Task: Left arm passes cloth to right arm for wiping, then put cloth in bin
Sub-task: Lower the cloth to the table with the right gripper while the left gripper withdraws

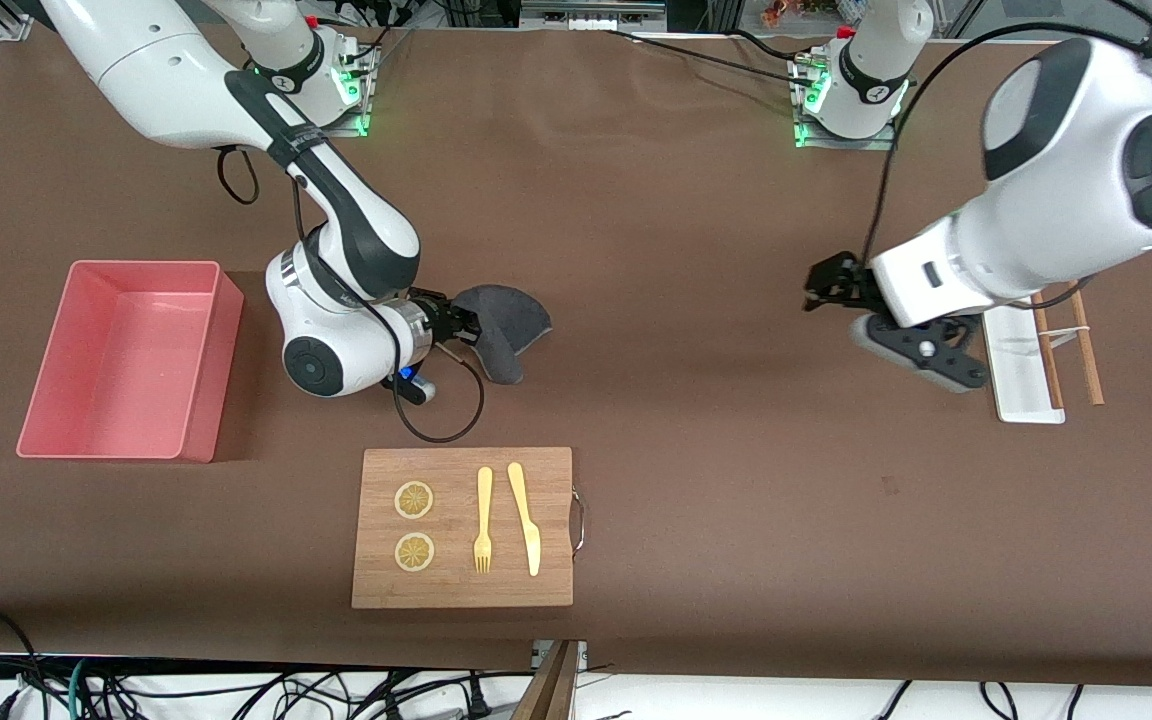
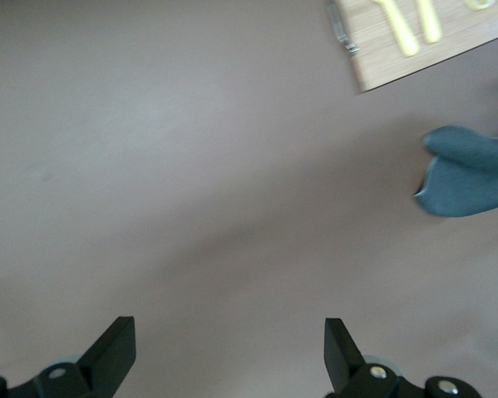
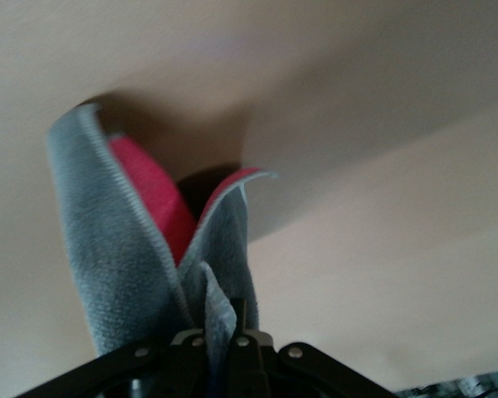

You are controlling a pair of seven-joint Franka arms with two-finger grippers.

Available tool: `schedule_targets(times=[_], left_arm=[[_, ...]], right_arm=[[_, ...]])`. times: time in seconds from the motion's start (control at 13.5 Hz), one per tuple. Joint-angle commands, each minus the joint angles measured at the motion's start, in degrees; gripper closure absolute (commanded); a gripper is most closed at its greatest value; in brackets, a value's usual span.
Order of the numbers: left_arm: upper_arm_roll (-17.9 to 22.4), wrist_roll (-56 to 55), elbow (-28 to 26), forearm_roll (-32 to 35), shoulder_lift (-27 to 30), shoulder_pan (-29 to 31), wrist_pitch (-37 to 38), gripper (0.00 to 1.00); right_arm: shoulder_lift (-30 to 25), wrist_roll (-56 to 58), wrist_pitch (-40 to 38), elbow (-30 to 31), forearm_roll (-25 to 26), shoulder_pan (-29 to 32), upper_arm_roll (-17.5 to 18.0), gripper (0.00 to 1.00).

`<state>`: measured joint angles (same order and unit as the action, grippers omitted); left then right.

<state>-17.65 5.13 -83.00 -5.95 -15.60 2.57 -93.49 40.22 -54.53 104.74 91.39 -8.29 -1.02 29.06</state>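
Note:
My right gripper is shut on the dark grey cloth, low over the table's middle. The cloth fans out from the fingers and its free end seems to rest on the brown table. In the right wrist view the cloth is pinched between the shut fingers, and a red patch shows between its folds. The pink bin stands empty at the right arm's end of the table. My left gripper is open and empty above the table near the left arm's end. Its fingers stand wide apart, with the cloth farther off.
A wooden cutting board, nearer the front camera than the cloth, bears two lemon slices, a yellow fork and a yellow knife. A white tray and a wooden rack lie at the left arm's end.

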Motion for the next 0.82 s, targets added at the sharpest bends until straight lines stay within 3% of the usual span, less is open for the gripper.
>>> schedule_targets(times=[0.0,0.15,0.3,0.37,0.45,0.59,0.74], left_arm=[[-0.46,0.5,-1.9,5.92,4.08,4.27,6.18,0.0],[1.54,0.85,-2.68,9.63,6.88,4.38,8.85,0.0],[15.02,0.07,-2.69,8.94,7.78,-2.7,7.98,0.0],[18.49,0.06,-3.21,8.93,7.95,-4.05,5.88,0.0],[18.79,-0.03,-6.26,9.11,8.82,-4.24,2.9,0.0],[18.79,-0.38,-17.22,8.85,16.0,-4.33,-5.17,0.0],[18.35,-1.25,-18.69,8.85,16.57,-4.16,-5.4,0.0]], right_arm=[[-0.41,4.33,-3.38,0.46,5.28,0.67,-1.89,1.0],[-0.94,8.9,-4.45,0.11,6.44,0.85,-5.23,1.0],[-1.64,13.99,-5.5,-0.07,8.97,0.94,-8.57,1.0],[-1.81,16.28,-6.64,-0.24,11.16,0.94,-9.8,1.0],[-2.16,18.3,-7.17,-0.42,12.84,1.11,-11.21,1.0],[-3.04,24.88,-8.23,-0.68,13.47,1.46,-14.37,1.0],[-3.66,32.61,-8.23,-0.95,13.47,1.55,-18.58,1.0]])
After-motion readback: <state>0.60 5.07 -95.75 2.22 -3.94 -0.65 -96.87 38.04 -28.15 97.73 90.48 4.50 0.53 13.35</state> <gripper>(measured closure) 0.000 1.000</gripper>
